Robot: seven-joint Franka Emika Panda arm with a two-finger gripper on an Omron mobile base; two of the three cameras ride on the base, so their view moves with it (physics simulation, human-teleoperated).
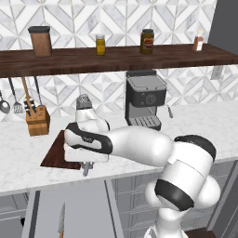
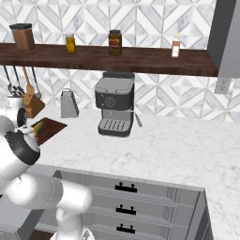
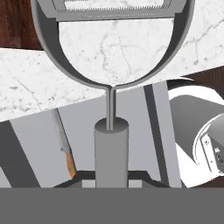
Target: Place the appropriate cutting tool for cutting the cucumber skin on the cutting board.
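The peeler (image 3: 111,87) is all grey metal, with a round slim handle that stands straight up from between the fingers (image 3: 83,180) and a thin neck that opens into a wide forked loop. A toothed blade bar crosses the top of the loop, far from the fingers. In the left base view its handle (image 1: 86,168) hangs just over the front edge of the worktop (image 1: 28,167).

The cutting board (image 1: 55,155) is flat, dark brown wood, lying on the worktop beyond the peeler's head.

The cucumber (image 2: 37,127) is small, stubby, yellow-green and lies near the board's middle.
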